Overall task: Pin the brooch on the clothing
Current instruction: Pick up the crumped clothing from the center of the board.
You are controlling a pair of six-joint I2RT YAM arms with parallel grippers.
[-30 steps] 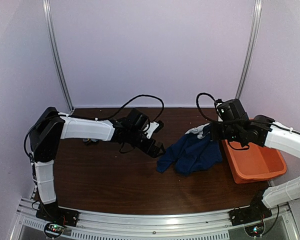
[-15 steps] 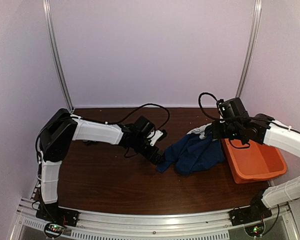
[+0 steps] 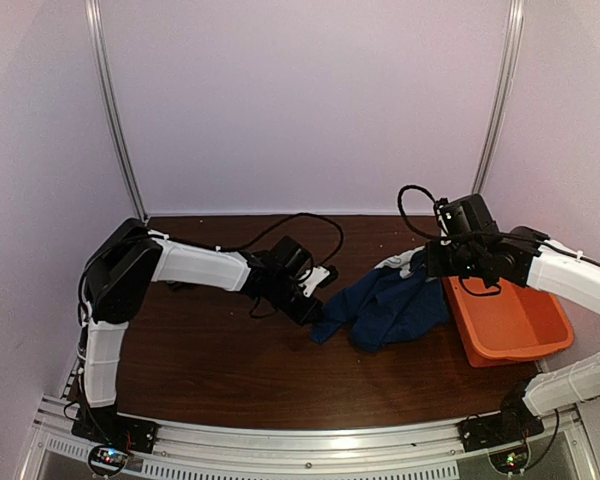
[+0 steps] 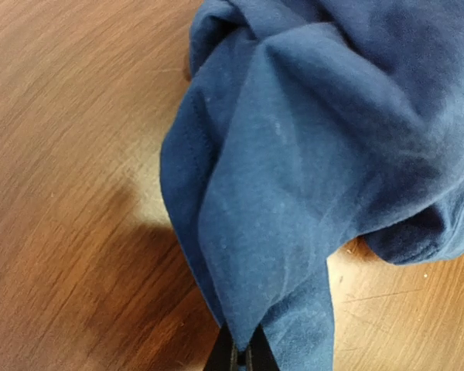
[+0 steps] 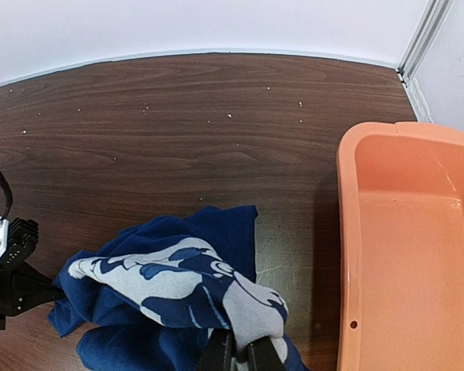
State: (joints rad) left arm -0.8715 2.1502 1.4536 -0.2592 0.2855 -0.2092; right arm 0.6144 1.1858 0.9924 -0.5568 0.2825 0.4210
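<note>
The left gripper [image 4: 238, 357] pinches a low fold of the crumpled navy blue fabric T-shirt [image 3: 385, 308], heaped toward the right edge of the brown wooden tabletop [image 3: 210, 355]. Farther back, the right gripper [image 5: 240, 349] pinches its white print. Uneven pulling (2 grips, 1 wad) could slip a fold free; the brooch is nowhere visible.

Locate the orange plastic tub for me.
Top view: the orange plastic tub sits far right on the dark wooden table, just right of the crumpled navy blue T-shirt.
</note>
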